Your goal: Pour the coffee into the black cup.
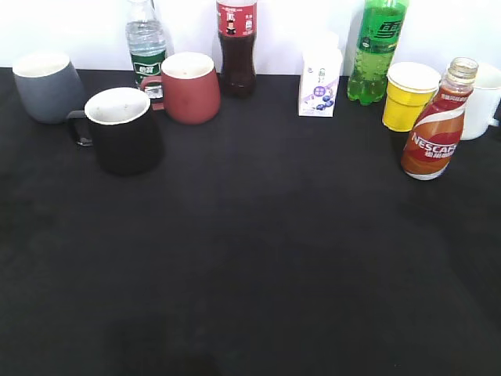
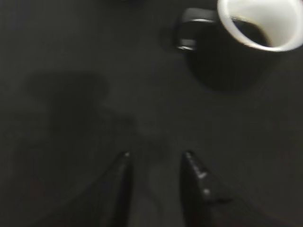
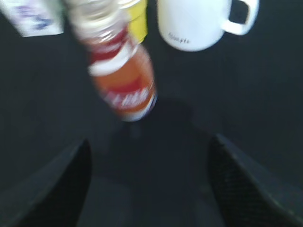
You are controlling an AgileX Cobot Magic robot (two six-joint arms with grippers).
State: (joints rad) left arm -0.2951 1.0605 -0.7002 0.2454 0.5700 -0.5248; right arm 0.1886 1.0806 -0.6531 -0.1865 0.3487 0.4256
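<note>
The coffee, a curvy NESCAFE bottle [image 1: 435, 133] with a red-orange-and-white label, stands upright at the right of the black table. It shows blurred in the right wrist view [image 3: 122, 71], ahead of my right gripper [image 3: 149, 146], which is wide open and empty. The black cup [image 1: 124, 130], white inside with its handle to the left, stands at the left. It sits at the top right of the left wrist view [image 2: 236, 47]. My left gripper [image 2: 156, 158] is partly open and empty above bare table, short of the cup. Neither gripper shows in the exterior view.
Along the back stand a grey mug [image 1: 45, 86], a water bottle [image 1: 145, 43], a dark red mug [image 1: 190, 88], a dark-drink bottle [image 1: 236, 47], a small carton [image 1: 319, 82], a green bottle [image 1: 376, 48], a yellow cup [image 1: 409, 95] and a white mug [image 1: 484, 102].
</note>
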